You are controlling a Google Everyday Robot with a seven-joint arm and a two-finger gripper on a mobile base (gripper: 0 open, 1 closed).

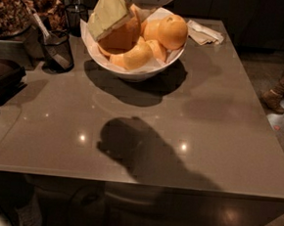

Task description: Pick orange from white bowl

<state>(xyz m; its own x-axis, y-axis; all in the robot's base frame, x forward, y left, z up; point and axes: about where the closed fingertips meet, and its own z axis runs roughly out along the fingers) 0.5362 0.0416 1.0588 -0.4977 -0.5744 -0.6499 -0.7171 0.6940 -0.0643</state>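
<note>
The white bowl (135, 72) stands at the back middle of the grey table, lined with white paper and holding several fruits. The orange (122, 36), large and deep orange, is above the bowl's left side. My gripper (117, 27) comes down from the top edge and is shut on the orange. One cream finger pad (108, 11) lies flat on its front left; the other finger is hidden behind the fruit. A rounder orange (172, 31) sits at the right and a smaller yellowish one (136, 56) at the front.
A black mesh cup (56, 49) with a utensil stands left of the bowl, and a second cup (76, 16) is behind it. Folded napkins (205, 32) lie at the back right. A snack container (10, 6) and a dark object (2, 79) are at the left. A person's foot (273, 98) is right of the table.
</note>
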